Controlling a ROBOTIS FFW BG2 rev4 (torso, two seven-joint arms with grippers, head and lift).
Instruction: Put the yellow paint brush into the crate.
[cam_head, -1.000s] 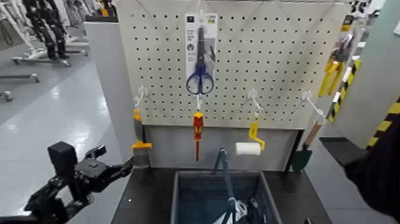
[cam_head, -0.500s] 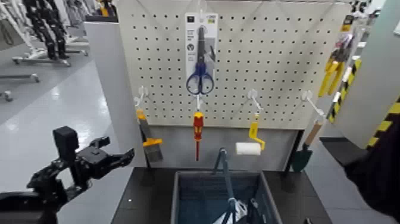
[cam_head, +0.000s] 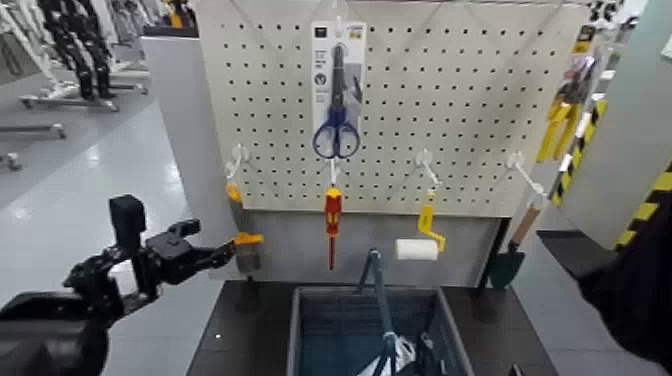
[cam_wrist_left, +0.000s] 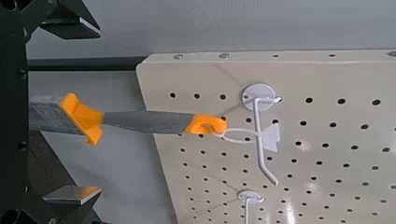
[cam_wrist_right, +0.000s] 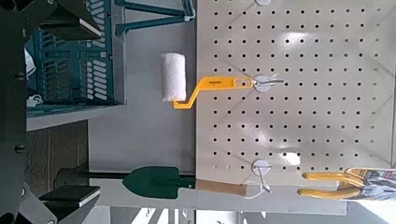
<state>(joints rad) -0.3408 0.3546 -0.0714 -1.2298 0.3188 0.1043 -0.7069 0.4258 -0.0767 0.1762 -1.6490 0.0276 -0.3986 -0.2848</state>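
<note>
The brush (cam_head: 247, 240) hangs from a pegboard (cam_head: 270, 100) hook, bristles down — orange collar, grey handle tipped orange. The left gripper (cam_head: 232, 256)'s fingers stand wide around it; the right gripper (cam_wrist_right: 93, 112), by the roller (cam_wrist_right: 175, 77) and trowel (cam_wrist_right: 154, 182), is wide too. The crate (cam_head: 368, 291) sits on a dark desk (cam_head: 250, 320) — glossy grey floor (cam_head: 130, 180) beyond.

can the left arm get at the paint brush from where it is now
probably yes: the left hand is open beside the paint brush, with nothing seen between them
</note>
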